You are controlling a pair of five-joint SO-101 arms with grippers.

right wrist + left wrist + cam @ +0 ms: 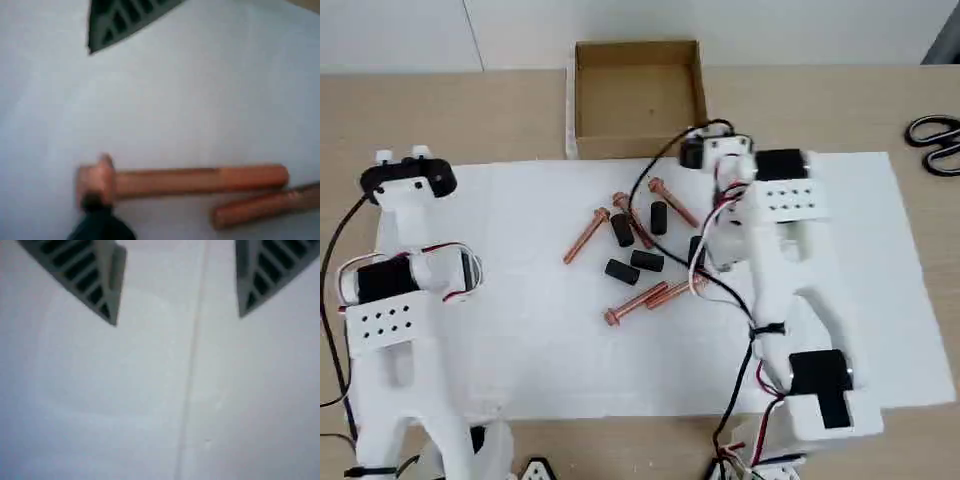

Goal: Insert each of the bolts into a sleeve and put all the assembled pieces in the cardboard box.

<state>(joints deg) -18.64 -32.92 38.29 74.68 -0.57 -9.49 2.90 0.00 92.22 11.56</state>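
Observation:
Several copper bolts (586,235) and black sleeves (647,260) lie scattered on the white sheet (520,340), in front of the open cardboard box (635,135), whose floor is bare. My right gripper (712,172) hovers low at the right edge of this cluster, near the box's front right corner. It is open, and one dark finger (125,20) shows. Close under it lie a bolt (200,180), the end of a second bolt (265,205) and a black sleeve (100,225) by the first bolt's head. My left gripper (177,319) is open over bare sheet at the far left (405,185).
Scissors (935,140) lie on the wooden table at the far right. A black cable (650,180) from the right arm loops over the sheet near the box. The sheet has free room between the left arm and the bolts.

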